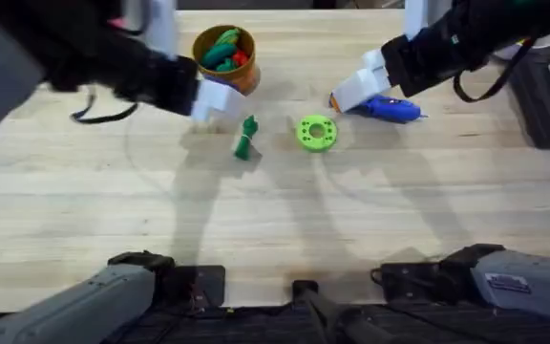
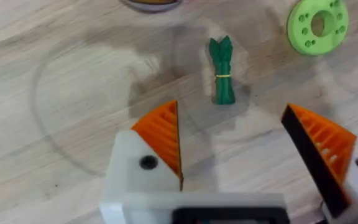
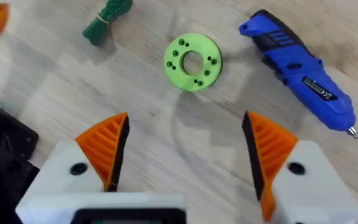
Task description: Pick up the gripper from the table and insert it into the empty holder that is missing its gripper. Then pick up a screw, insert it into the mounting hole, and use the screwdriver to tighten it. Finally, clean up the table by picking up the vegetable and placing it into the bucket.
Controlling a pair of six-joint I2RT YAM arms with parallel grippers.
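My left gripper (image 2: 232, 146), white-bodied with orange ribbed pads, hangs with its jaws spread wide and empty over the pale wooden table (image 1: 275, 229), and just past its fingertips lies the slim dark green toy vegetable (image 2: 221, 70), tied round the middle with a thin yellowish band. It looks light, small and perhaps slippery, so I would pinch it across the banded waist. Farther off, my right gripper (image 3: 185, 149) is equally wide and empty near the blue pen-shaped screwdriver (image 3: 300, 65), and the orange-brown bucket (image 1: 225, 57) waits beyond the vegetable.
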